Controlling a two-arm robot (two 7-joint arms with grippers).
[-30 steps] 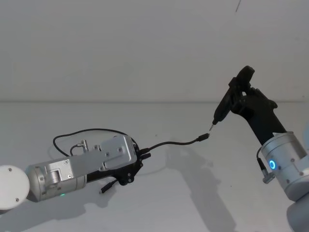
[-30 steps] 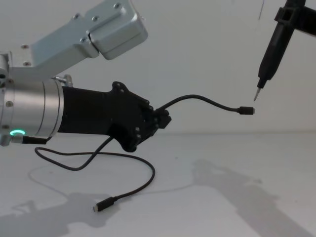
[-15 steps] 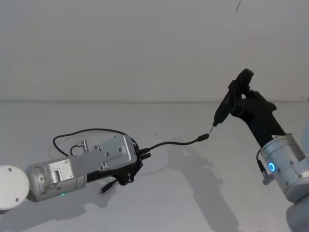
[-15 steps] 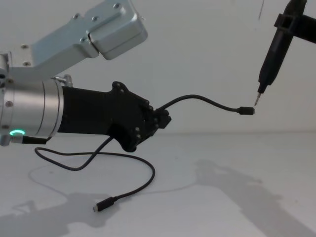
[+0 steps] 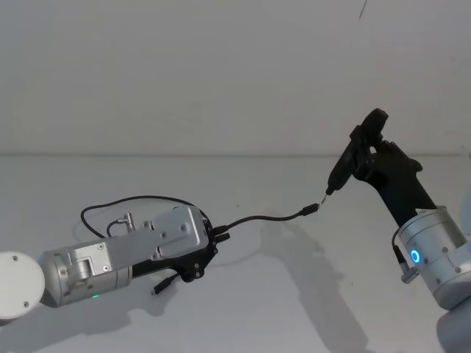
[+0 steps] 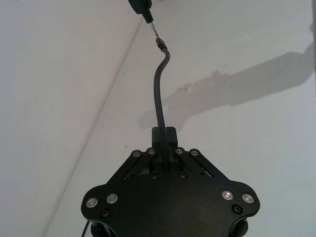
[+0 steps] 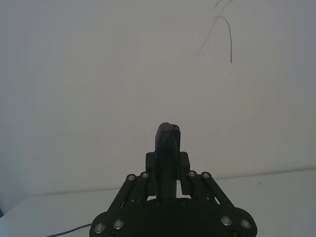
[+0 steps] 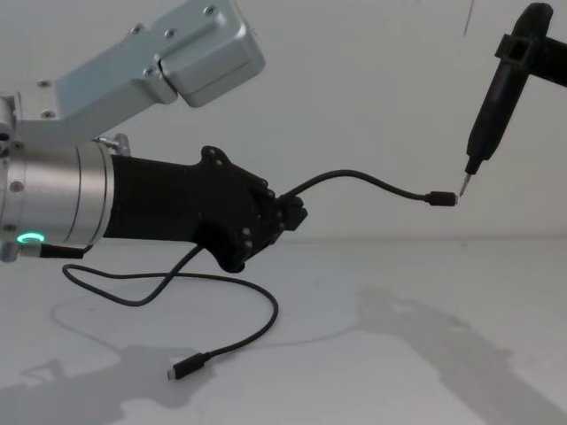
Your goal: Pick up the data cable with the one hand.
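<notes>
The data cable (image 5: pixel 265 218) is a thin black cord, and my left gripper (image 5: pixel 219 237) is shut on it above the table. From the left gripper (image 8: pixel 292 215) the cable (image 8: pixel 354 177) arches out in mid-air to a small plug (image 8: pixel 440 198). Its other length loops down to the table and ends in a second plug (image 8: pixel 184 367). The left wrist view has the cable (image 6: pixel 159 94) running straight out from the shut left gripper (image 6: pixel 165 148). My right gripper (image 5: pixel 364 151) is shut on a slim black pen-like tool (image 5: pixel 344 160), whose metal tip (image 8: pixel 465 183) hangs just beside the raised plug.
The white table (image 5: pixel 294 294) runs back to a plain white wall. The slack of the cable (image 5: pixel 110 206) curls on the table behind my left arm. The right wrist view looks along the pen-like tool (image 7: pixel 168 143) toward the wall.
My right gripper has shifted slightly down and to the right with the tool, bringing its tip closer to the raised plug. The left arm and the cable have stayed still.
</notes>
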